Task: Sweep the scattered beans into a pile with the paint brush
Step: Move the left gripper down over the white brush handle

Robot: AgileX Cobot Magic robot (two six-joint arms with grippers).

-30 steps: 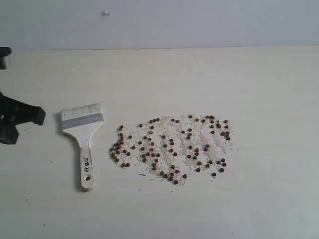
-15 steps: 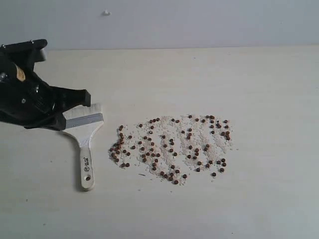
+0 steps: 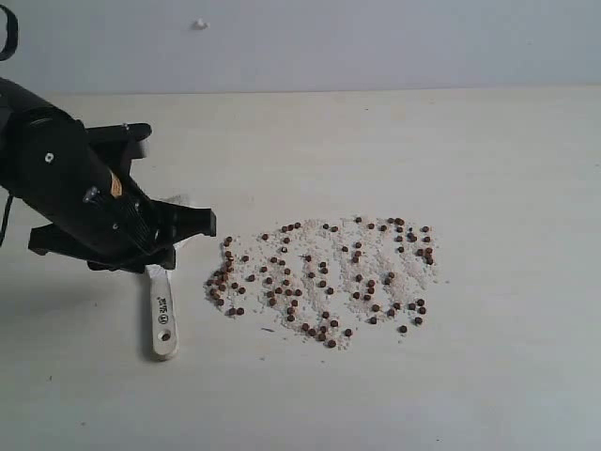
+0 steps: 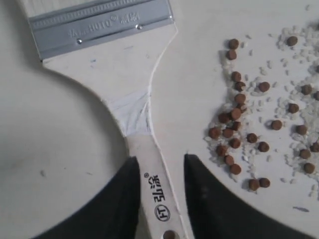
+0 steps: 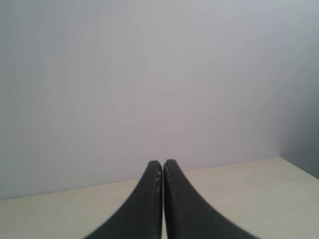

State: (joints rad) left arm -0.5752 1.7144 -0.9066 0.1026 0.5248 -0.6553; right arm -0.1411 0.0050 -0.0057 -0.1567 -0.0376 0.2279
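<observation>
Lying flat on the desk (image 3: 488,376), the paint brush (image 4: 114,79) is taken as the reference: pale wooden handle, silver ferrule (image 4: 99,27) with stamped lettering, whitish bristles beyond it. The left gripper (image 4: 159,160) sits over the handle with its black jaws parted, one on each side of the narrow part. No clamping on the wood is evident, and the brush rests on the desk. In the exterior view the left arm (image 3: 75,197) covers the brush head, so only the handle end with its hole (image 3: 164,335) shows. The beans (image 3: 324,277), small reddish-brown rounds mixed with whitish grains (image 4: 285,94), lie in a broad, loose patch just beside the brush handle, near it but not touching. The right gripper (image 5: 162,167) has its jaws pressed together and empty, facing a plain pale wall (image 5: 149,74). Its place relative to the brush cannot be determined.
</observation>
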